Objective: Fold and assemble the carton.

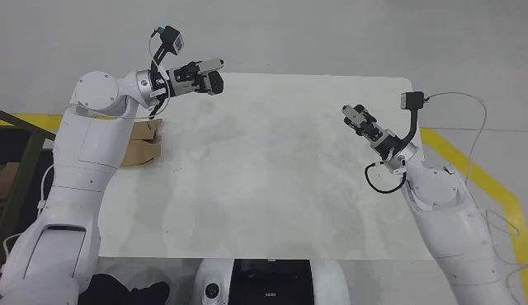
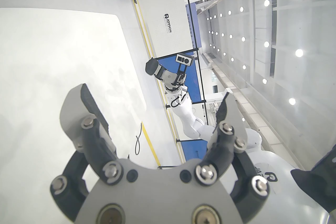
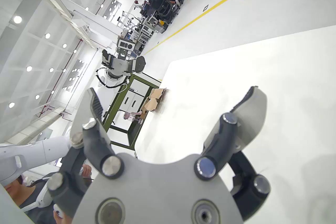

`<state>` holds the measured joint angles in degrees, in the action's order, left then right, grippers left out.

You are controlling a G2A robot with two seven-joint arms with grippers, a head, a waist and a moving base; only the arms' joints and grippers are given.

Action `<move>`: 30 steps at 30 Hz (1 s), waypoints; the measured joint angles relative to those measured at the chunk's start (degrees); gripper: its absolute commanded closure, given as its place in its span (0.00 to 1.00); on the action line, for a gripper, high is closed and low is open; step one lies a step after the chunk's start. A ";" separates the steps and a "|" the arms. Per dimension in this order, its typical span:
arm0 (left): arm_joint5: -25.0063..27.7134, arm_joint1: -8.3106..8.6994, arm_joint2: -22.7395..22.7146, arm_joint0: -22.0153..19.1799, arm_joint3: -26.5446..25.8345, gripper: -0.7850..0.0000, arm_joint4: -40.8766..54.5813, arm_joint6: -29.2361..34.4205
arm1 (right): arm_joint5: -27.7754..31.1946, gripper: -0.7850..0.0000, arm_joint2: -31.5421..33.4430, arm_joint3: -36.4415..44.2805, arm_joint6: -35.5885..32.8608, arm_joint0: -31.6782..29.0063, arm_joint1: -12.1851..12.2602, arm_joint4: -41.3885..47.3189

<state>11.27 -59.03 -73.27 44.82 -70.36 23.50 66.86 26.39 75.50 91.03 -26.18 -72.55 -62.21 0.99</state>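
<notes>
Cardboard carton [image 1: 147, 140], brown, lies at the nine o'clock edge of the white table [image 1: 272, 190]; my left gripper [image 1: 218, 72] at eleven and right gripper [image 1: 353, 110] at three both hang released, empty.

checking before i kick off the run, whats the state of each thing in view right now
left gripper: open, empty, near a corner of the white table
right gripper: open, empty, over the opposite side of the table
brown cardboard carton: not yet assembled, lying at the table's edge by the left arm, touched by neither gripper
</notes>
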 measured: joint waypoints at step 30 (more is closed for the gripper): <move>-0.76 0.67 -3.70 2.62 0.34 0.00 2.67 -2.66 | 0.00 0.00 0.00 0.00 0.00 0.00 0.00 0.00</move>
<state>10.51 -58.36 -76.97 47.44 -70.02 26.17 64.20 26.39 75.50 91.03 -26.18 -72.55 -62.21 0.99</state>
